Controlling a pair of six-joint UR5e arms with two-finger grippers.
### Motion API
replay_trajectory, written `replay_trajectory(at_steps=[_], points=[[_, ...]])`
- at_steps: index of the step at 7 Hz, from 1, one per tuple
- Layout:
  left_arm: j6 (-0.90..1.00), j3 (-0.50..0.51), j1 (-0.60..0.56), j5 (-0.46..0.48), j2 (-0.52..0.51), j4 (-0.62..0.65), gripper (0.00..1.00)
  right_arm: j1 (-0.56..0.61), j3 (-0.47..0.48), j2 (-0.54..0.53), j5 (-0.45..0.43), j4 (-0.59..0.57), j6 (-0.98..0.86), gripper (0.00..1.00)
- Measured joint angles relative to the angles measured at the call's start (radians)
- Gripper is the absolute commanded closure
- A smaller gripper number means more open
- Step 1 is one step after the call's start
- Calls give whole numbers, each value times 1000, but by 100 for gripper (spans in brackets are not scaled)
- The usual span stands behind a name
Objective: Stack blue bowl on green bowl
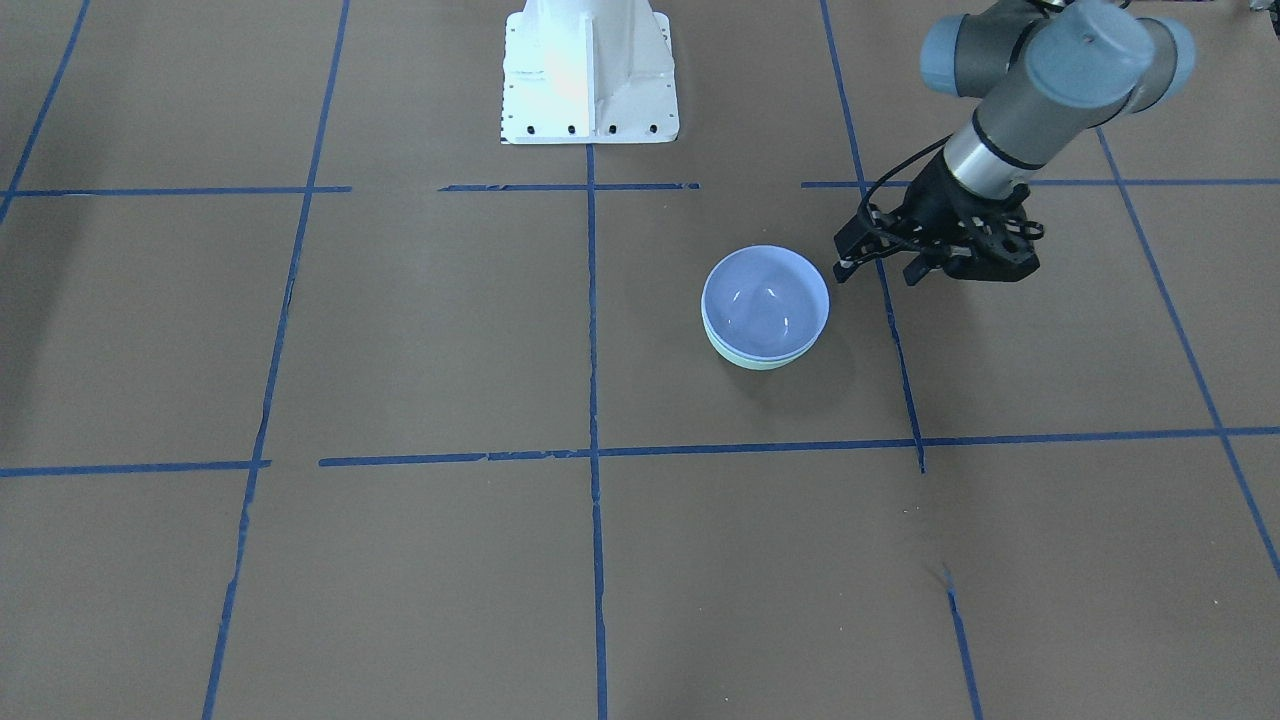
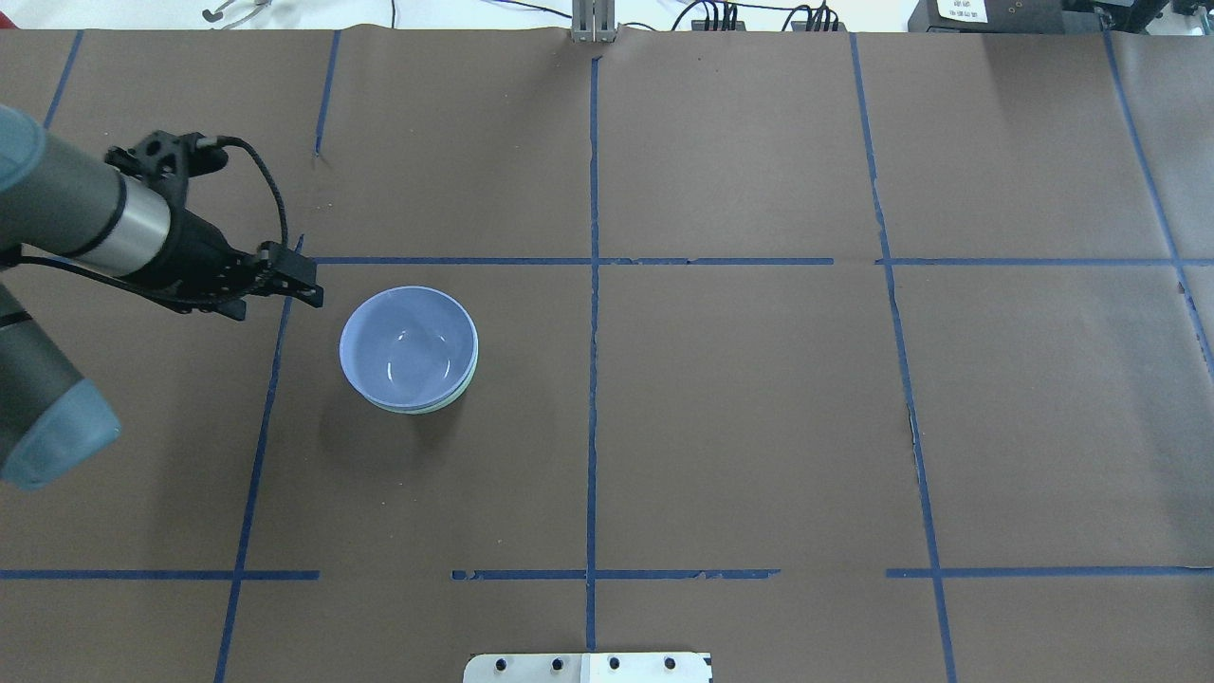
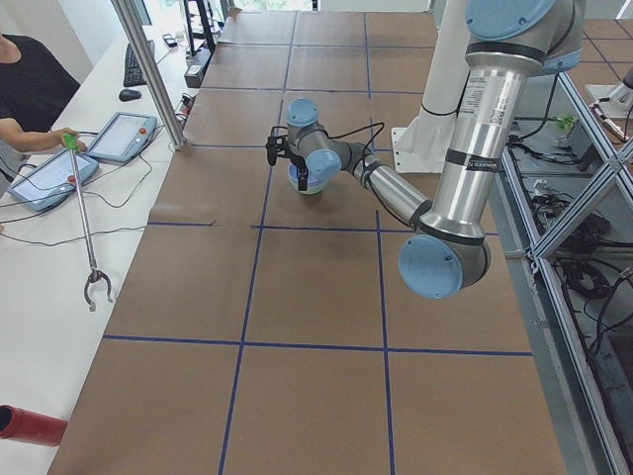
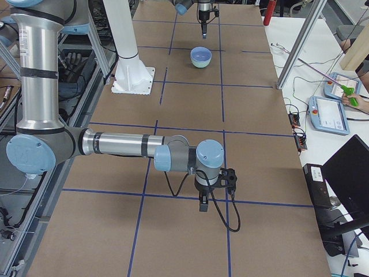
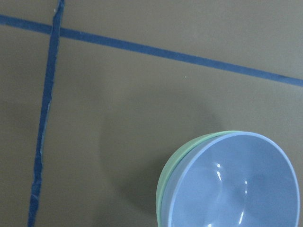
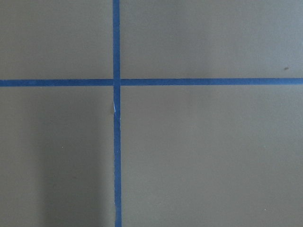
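– Blue bowl (image 2: pixel 408 343): where do you see it?
– Reading the overhead view from its left, I first get the left gripper (image 1: pixel 877 272). It hangs just beside the bowls without touching them, its 2 fingers spread and nothing between them. Next comes the blue bowl, nested upright inside the green bowl (image 1: pixel 762 362), left of the centre tape line (image 2: pixel 592 427).
– How much green shows?
– Overhead, I see only a thin crescent under the blue rim. My left wrist camera gives more: the mint rim peeks out along 1 side, with the blue bowl seated slightly off-centre in it.
– And the right gripper (image 4: pixel 203 203)?
– Only the right-end camera catches it, low near a tape line and well apart from the bowls. Its fingers are spread. Its own wrist camera shows just paper and 2 crossing lines.
– Surface and room?
– Brown paper (image 2: pixel 759 427) gridded with blue tape, and the white robot pedestal (image 1: pixel 588 80) at the table's edge. A side bench holds a tablet (image 3: pixel 121 137), and a person (image 3: pixel 30 89) sits there.
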Motion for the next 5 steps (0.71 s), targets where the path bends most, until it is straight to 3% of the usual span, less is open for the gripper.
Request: replay_trajectory(at_steps=[3,5], points=[[426,-59,-218,-4,169,3,0,0,0,0,0,0,0,0],[703,20,-370,-12,255,7,0,0,0,0,0,0,0,0]])
